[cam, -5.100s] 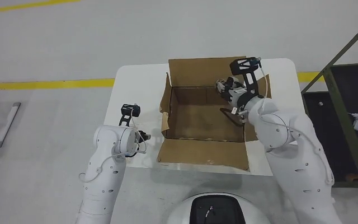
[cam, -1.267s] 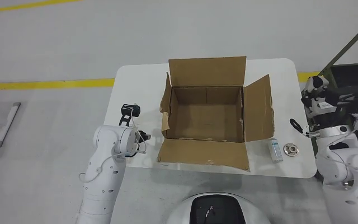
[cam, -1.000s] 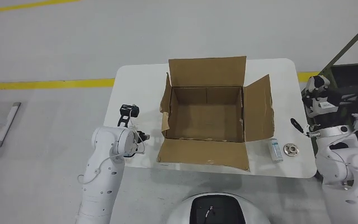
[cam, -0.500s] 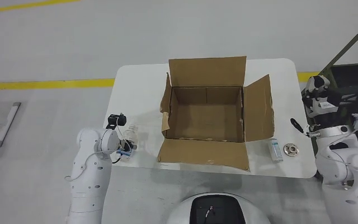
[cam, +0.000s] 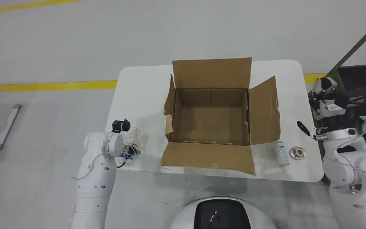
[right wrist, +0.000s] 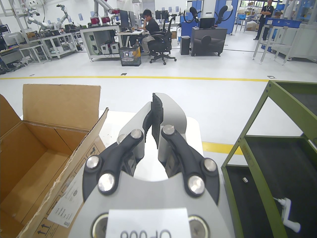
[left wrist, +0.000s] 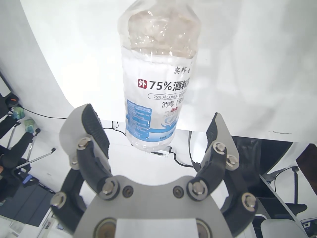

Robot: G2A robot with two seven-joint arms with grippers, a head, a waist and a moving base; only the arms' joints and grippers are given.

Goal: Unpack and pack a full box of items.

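Note:
The open cardboard box (cam: 211, 117) stands in the middle of the white table (cam: 143, 86), and I see nothing inside it. A clear bottle (left wrist: 158, 75) with a white and blue label lies at the table's front left corner (cam: 132, 139). Its base sticks out between the fingers of my left gripper (left wrist: 156, 127), which is open and not touching it. My right gripper (right wrist: 154, 102) is shut on nothing. It hovers at the table's right edge (cam: 303, 128), beside the box's right flap (right wrist: 81, 149).
A small white tube (cam: 281, 153) and a round metal piece (cam: 296, 152) lie on the table to the right of the box. A green cart (right wrist: 272, 154) stands just past the table's right edge.
The right gripper left the box earlier and has since held at the table's right edge. The left arm swung out toward the front left corner, and the bottle now shows by its gripper.

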